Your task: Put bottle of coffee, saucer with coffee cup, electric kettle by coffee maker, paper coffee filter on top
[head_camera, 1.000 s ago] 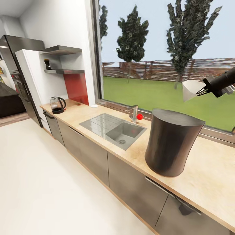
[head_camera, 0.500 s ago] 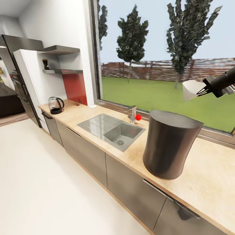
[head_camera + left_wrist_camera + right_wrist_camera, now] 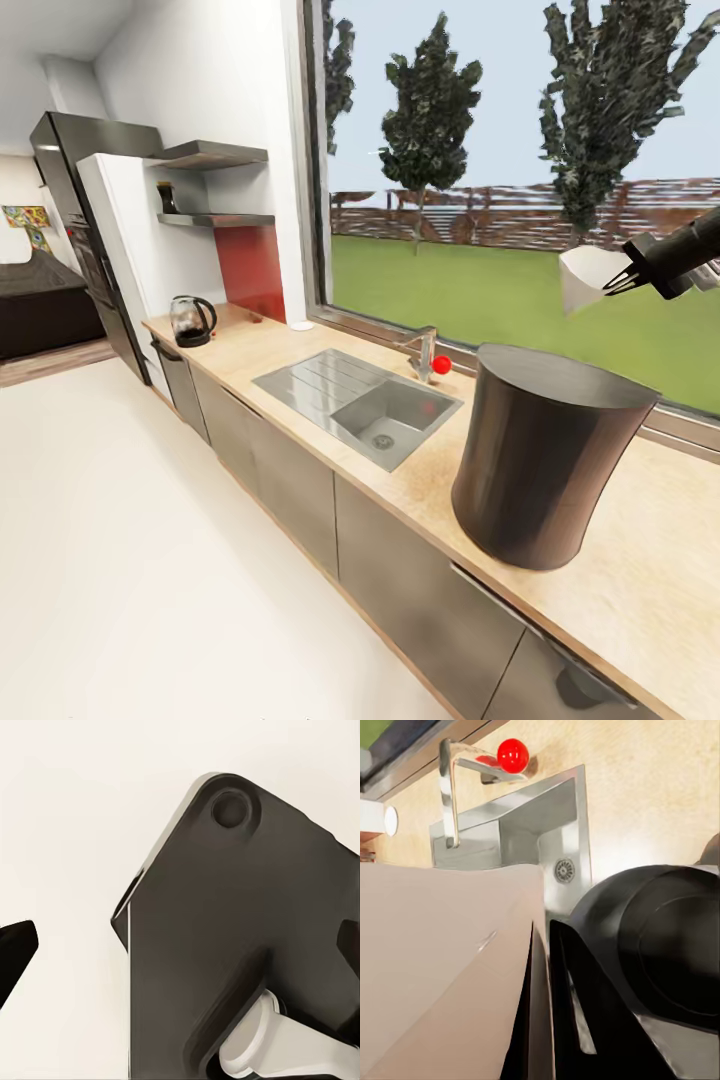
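No brand, label or writing can be read anywhere; the bottle of coffee (image 3: pixel 166 197) is only a small dark shape on the lower kitchen shelf (image 3: pixel 215 219) at the upper left of the head view, too small for its label to show.

At the right edge of that view the right gripper (image 3: pixel 612 283) is held up in front of the window, its black fingers closed on a white paper coffee filter (image 3: pixel 587 279), which hangs in the air above and slightly right of the coffee maker (image 3: pixel 545 455), not touching it. In the right wrist view the filter (image 3: pixel 442 967) is a broad pale sheet pinched against a dark finger (image 3: pixel 585 1020), with the coffee maker's round dark top (image 3: pixel 660 945) just beside it.

The coffee maker stands upright on the kitchen countertop (image 3: pixel 640 560) at the lower right. To its left is a steel sink (image 3: pixel 355 403) with a tap (image 3: pixel 425 350) and a red knob (image 3: pixel 442 366). Far along the counter, left of centre, stands the electric kettle (image 3: pixel 191 321), well apart from the coffee maker. A small white disc, probably the saucer (image 3: pixel 301 325), lies by the window corner.

The left wrist view shows a dark robot panel (image 3: pixel 240 945) over a pale floor and a black fingertip (image 3: pixel 15 952) at the left edge; I cannot tell whether the left gripper is open.
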